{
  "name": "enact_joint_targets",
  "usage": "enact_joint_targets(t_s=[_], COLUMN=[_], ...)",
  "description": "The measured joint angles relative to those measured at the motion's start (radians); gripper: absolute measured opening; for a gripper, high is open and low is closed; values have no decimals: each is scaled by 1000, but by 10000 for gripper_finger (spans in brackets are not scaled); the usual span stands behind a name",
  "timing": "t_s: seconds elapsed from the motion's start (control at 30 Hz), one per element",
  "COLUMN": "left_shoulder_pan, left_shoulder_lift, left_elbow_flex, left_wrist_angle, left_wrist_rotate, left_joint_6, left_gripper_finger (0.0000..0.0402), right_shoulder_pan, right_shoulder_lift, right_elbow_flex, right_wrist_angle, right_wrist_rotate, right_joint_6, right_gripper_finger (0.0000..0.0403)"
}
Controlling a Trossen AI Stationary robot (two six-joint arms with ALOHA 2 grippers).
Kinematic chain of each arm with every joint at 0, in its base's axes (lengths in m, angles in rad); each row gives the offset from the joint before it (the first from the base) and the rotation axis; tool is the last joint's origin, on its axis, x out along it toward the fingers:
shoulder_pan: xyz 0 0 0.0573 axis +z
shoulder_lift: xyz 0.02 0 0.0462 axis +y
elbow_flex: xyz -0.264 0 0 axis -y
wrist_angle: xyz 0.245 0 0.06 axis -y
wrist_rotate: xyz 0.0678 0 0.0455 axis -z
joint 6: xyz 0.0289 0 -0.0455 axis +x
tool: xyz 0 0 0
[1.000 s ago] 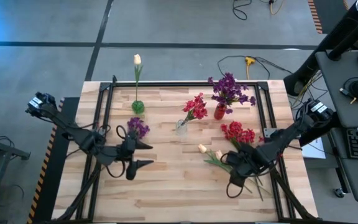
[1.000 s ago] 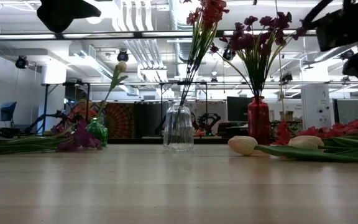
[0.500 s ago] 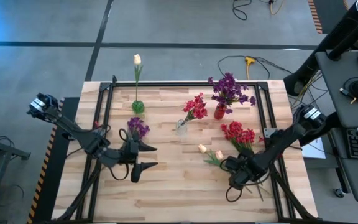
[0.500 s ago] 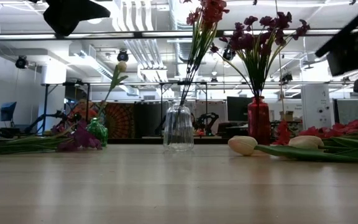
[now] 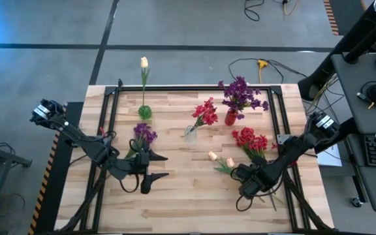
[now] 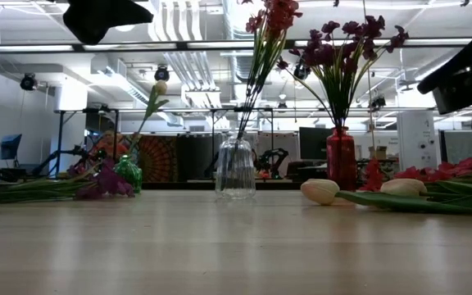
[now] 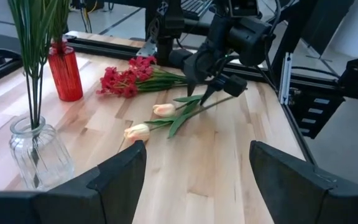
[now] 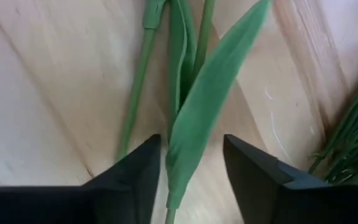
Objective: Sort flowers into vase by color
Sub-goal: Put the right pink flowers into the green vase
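Observation:
Two cream-yellow tulips (image 5: 220,158) lie on the table at the right, their green stems and leaves (image 8: 188,106) running toward the near right. My right gripper (image 8: 191,146) points down over those stems. It is open, with one finger on each side of a long leaf. My left gripper (image 5: 160,166) hovers open and empty above the table's left half, next to a purple flower (image 5: 143,134) lying flat. Red flowers (image 5: 250,139) lie at the right. A green vase (image 5: 145,112) holds a cream tulip, a clear vase (image 5: 190,133) red flowers, a red vase (image 5: 230,118) purple ones.
The three vases stand in a row across the far half of the table. A black metal frame (image 5: 194,87) runs along the table's far, left and right edges. Bare wood (image 5: 188,196) lies between the two grippers toward the near edge.
My right gripper has sunk toward the tulip stems and now points more steeply down. My left gripper has drifted a little toward the table's right and near edges. The flowers and vases have kept their places.

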Motion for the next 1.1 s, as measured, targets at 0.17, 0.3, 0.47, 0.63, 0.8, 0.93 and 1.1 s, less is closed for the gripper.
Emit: enact_joint_targets(t_s=[0.17,0.3,0.47,0.63,0.8,0.93,1.1], left_shoulder_pan=[0,0,0,0,0,0,0], left_shoulder_lift=[10,9,9,9,9,-7,-50], left_elbow_flex=[0,0,0,0,0,0,0], left_wrist_angle=[0,-1,-1,-2,-8,-71,-139], left_wrist_rotate=[0,0,0,0,4,10,10], left_joint_6=[0,0,0,0,0,0,56], left_gripper_finger=[268,268,268,268,268,268,268], right_shoulder_pan=[0,0,0,0,0,0,0], right_shoulder_lift=[-5,-13,-25,-39,-91,-164,-264], right_elbow_flex=[0,0,0,0,3,27,66], right_wrist_angle=[1,2,1,0,-11,-25,-37], right_wrist_rotate=[-2,-18,-21,-22,-26,-21,70], right_joint_6=[2,1,2,5,16,19,9], right_gripper_finger=[103,64,28,13,15,14,13])
